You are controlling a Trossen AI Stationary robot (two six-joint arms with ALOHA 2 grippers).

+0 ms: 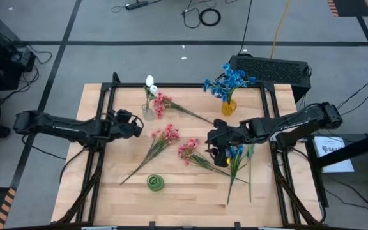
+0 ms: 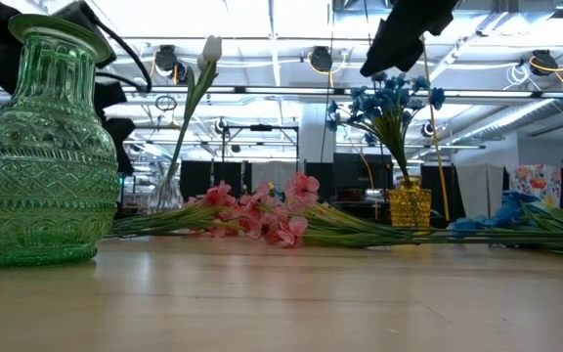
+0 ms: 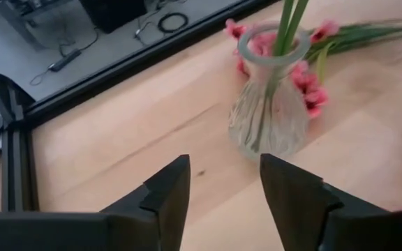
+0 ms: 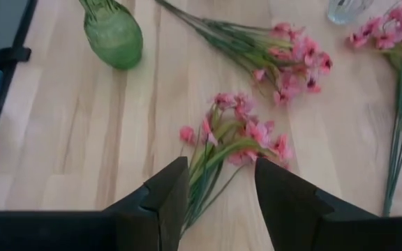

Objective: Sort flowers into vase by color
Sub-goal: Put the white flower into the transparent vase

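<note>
Flowers part-sorted on the desk (image 1: 190,198): blue sprigs (image 1: 230,81) stood in the yellow vase (image 1: 229,107) at the far edge, a white bloom (image 1: 150,82) in the clear vase (image 3: 269,111), while the green vase (image 1: 155,183) near the front edge held none. Left to do, by my reading: three pink sprigs (image 1: 169,135) lying mid-desk and loose blue stems (image 1: 236,154) on the right side. Right tool (image 4: 215,202), approx. half open and holding nothing, hovered over a pink sprig (image 4: 239,132), stems lying well below its fingers. Left tool (image 3: 222,202), also part open and empty, hung just beside the clear vase. Room looked fair at centre and front; far-edge vases sat close to the frame rail, and crossed stems crowded the right side.
</note>
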